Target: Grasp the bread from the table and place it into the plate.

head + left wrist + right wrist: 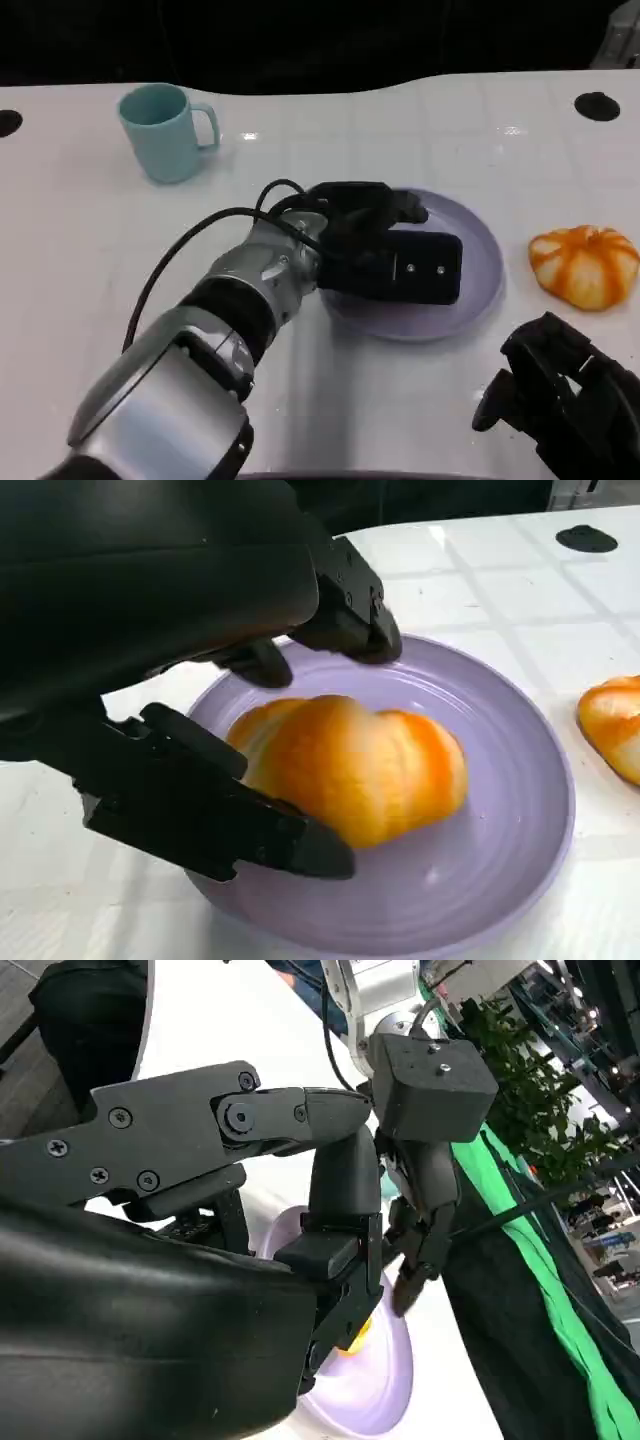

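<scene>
In the head view, the left forearm (190,360) is reaching in from the lower left, and the left robot hand (385,250) is hovering over the plate (485,265), covering most of it. The right robot hand (560,390) is raised above the table at the lower right with its fingers curled in, holding nothing. A second bread (585,265) is lying on the white tabletop (90,230) just right of the plate, apart from it. A teal mug (165,130) is standing upright at the far left.

In the left wrist view, the bread (355,765) is lying inside the purple plate (500,880). The left robot hand's fingers (215,825) are spread on either side of the bread; whether they are touching it cannot be told. The second bread (612,725) is lying beside the plate.

In the right wrist view, the right robot hand (340,1210) is bending its fingers inward with nothing between them, and the plate (375,1380) is showing beyond them.
</scene>
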Available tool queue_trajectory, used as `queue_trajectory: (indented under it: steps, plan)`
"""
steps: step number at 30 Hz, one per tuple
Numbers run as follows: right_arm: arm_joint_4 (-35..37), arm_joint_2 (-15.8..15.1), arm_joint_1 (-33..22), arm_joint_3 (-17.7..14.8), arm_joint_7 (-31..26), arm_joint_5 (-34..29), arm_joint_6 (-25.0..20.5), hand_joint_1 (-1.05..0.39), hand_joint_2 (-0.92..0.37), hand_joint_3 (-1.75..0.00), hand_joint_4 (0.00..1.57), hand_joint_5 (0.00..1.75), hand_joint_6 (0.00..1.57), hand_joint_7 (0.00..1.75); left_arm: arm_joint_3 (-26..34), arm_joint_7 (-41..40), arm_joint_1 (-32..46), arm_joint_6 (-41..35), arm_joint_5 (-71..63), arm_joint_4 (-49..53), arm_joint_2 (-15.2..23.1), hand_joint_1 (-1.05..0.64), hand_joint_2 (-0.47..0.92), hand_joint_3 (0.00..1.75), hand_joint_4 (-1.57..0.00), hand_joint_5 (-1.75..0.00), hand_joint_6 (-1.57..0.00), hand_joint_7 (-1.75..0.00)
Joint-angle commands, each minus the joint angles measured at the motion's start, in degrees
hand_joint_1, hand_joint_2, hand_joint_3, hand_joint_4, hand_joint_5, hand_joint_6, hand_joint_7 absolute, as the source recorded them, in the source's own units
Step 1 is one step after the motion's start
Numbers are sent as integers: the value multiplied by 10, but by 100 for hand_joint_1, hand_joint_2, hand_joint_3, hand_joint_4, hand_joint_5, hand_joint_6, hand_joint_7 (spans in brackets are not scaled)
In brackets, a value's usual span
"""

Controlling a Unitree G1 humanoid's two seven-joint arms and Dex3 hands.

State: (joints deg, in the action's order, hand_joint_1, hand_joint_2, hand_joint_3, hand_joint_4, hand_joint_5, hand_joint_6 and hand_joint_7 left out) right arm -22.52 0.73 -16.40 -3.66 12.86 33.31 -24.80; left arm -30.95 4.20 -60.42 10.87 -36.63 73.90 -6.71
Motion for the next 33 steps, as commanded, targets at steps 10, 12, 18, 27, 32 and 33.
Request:
queue_trajectory:
  steps: [10,12,18,27,32,33]
  plan:
    - [2,-4,6,-7,0,4,2,-51,-92,-23,60,175,51,154,55,78,-7,42,66,-34,44,-92,92,46,0,0,-6,-2]
    - [3,-4,7,-7,1,5,1,-52,-92,-23,60,175,51,155,80,95,6,61,95,-46,55,-91,92,45,0,0,-7,-2]
    - [10,-7,12,-8,4,4,3,-52,-92,-24,61,175,51,156,202,213,66,93,256,-97,76,-79,92,37,-18,-11,-21,-8]
    - [11,-8,15,-10,0,5,-1,-52,-92,-24,62,175,50,156,314,297,172,-34,439,-248,62,-68,92,24,-22,-71,-46,-9]
    - [9,-6,16,-10,-3,7,-4,-52,-92,-24,61,175,50,156,349,307,249,-132,528,-371,47,-65,92,26,-30,-90,-56,-13]
    - [8,-6,17,-10,-4,8,-5,-52,-92,-24,61,175,51,156,368,304,281,-174,571,-420,38,-64,92,27,-32,-95,-59,-15]
